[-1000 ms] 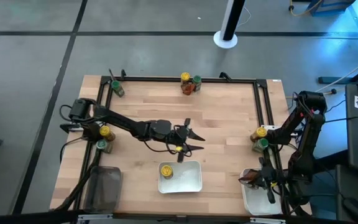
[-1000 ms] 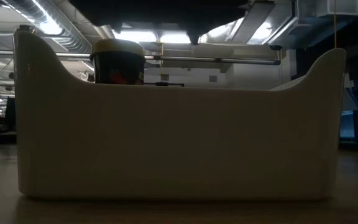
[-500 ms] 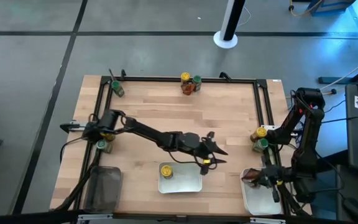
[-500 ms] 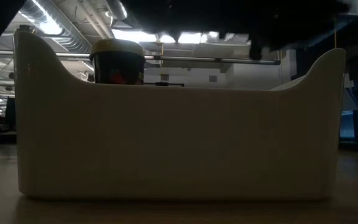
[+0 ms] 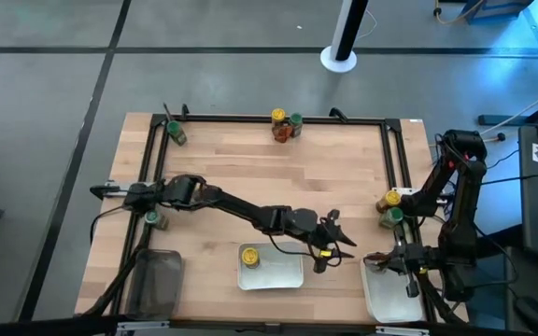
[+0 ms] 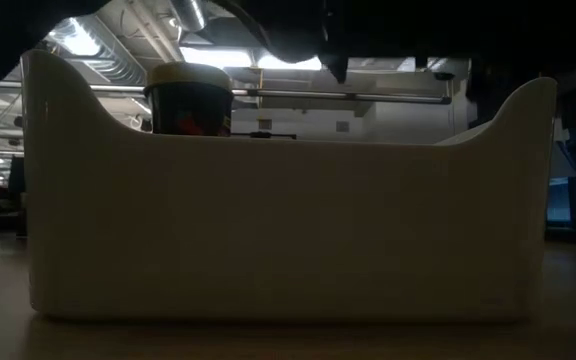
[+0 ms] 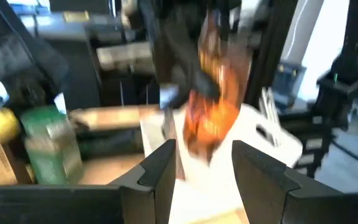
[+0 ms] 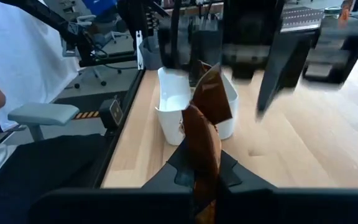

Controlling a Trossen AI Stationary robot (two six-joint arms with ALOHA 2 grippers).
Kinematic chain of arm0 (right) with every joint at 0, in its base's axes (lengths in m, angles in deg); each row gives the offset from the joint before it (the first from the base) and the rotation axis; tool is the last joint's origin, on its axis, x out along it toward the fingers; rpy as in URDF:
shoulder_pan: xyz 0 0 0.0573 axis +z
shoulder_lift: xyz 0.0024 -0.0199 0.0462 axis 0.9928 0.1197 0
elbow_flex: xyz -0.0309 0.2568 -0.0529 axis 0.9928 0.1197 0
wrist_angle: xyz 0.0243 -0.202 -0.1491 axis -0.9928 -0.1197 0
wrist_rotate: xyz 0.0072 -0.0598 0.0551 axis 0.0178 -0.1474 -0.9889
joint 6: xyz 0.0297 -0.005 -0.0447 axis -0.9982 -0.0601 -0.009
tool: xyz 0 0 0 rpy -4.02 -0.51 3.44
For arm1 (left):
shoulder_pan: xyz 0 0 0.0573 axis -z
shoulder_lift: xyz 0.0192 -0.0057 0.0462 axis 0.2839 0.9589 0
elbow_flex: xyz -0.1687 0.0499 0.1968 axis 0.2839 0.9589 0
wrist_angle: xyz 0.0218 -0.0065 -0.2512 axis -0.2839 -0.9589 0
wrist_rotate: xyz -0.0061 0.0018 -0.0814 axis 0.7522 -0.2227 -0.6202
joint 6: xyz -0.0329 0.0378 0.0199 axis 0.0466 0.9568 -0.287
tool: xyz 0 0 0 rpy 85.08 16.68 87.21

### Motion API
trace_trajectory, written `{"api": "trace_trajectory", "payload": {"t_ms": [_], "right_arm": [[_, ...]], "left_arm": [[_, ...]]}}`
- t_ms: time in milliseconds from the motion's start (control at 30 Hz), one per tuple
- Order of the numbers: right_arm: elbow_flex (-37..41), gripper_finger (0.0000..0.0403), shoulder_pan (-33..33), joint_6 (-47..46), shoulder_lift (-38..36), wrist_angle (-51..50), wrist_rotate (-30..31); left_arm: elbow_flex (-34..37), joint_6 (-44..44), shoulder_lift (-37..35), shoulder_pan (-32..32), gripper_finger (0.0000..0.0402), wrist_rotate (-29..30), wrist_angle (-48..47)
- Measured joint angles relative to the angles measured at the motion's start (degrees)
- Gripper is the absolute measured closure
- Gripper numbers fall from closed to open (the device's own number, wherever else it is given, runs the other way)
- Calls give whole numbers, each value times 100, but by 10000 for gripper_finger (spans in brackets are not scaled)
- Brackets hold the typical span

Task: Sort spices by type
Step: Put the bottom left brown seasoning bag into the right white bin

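Counted across the wooden table [image 5: 344, 177]: four small cylindrical jars with yellow caps, four like jars with green caps, two small red-orange packets, two white rectangular trays, one dark translucent bin [image 5: 155, 280].

Yellow-capped jars: one [image 5: 249, 256] standing in the left part of the near centre white tray [image 5: 288, 271], and peeking over that tray's wall in the low view [image 6: 190, 95]; one [image 5: 277, 116] at the far edge; one [image 5: 393, 198] at the right edge; one at the left edge, hidden under the left arm now.

Green-capped jars: one [image 5: 173, 131] at the far left corner; one [image 5: 296, 120] just beside the far yellow-capped jar; one [image 5: 154, 217] at the left edge; one [image 5: 395, 217] just near of the right yellow-capped jar.

Packets: one [image 5: 283, 133] at the far edge against the two jars there; the other [image 5: 379, 263] pinched upright in the right gripper [image 5: 388, 262], fingers closed tight on it, hanging over the far left corner of the near right white tray [image 5: 386, 303].

Left gripper [image 5: 331, 245] reached across to just right of the centre tray, close to the right gripper. Fingers [image 7: 160, 168] partly apart, nothing seen between them in the left wrist view. In the high view a small yellow spot at the fingers, too small to identify.
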Motion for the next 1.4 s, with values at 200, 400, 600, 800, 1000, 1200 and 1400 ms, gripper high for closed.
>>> {"api": "trace_trajectory", "payload": {"t_ms": [200,400,600,800,1000,1200,1400], "right_arm": [[0,395,0,0,-6,45,2],[0,395,2,-2,-6,75,-74],[0,395,0,-2,-6,76,-286],[-4,395,0,-498,-8,85,-1274],[-4,395,0,-891,-6,-88,-1670],[128,395,-105,-907,-4,-30,-1779],[327,395,-489,-923,-2,201,-2316]], "left_arm": [[-59,0,-65,3,260,20,128],[-42,-2,-35,3,260,22,114],[-46,-4,-44,9,260,26,54],[-44,-5,-43,9,260,28,-107],[-43,-4,-43,9,260,28,-101],[-42,-4,-44,9,260,31,-99],[-42,-4,-45,9,260,31,-92]]}}
